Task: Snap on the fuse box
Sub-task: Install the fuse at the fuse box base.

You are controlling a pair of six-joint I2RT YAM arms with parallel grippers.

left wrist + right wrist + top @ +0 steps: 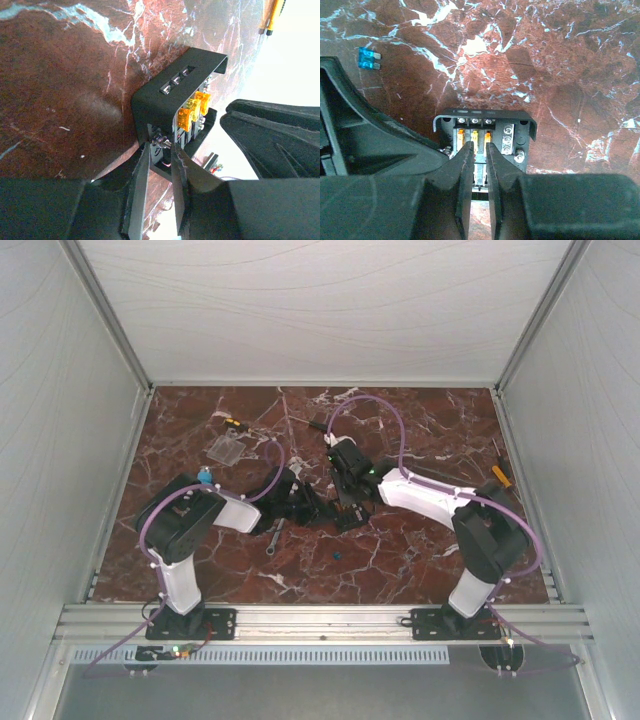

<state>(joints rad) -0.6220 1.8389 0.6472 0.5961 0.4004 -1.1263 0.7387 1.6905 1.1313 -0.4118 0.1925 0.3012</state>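
1. Fuse box [492, 125] sits at mid-table, where the left arm [185, 530] and right arm [480, 540] meet over the red-brown marbled tabletop [420, 430]. From the top camera it is lost in the dark cluster of the wrists, and I cannot tell whether it rests on the stone or is held just off it.
2. Only the top view shows the flat clear cover [228, 448] lying well apart at far left. It also shows a yellow-handled screwdriver [232, 423] just beyond it and an orange-handled tool [500, 476] near the right edge.
3. The right wrist view looks into the box's open face, with three orange fuses [474, 136] in a row and silver screws beside them. A loose blue fuse [368, 57] lies apart on the stone.
4. The left wrist view shows the fuse box side-on. It has a smooth black bent shell with slots, and the fuses inside are translucent orange-yellow.
5. Left jaws are nearly together, their fingers [141, 185] clamped on a small metal stud at the box's near edge.
6. Right jaws stand a narrow slit apart, tips short of the box's face, with no fuse between them.
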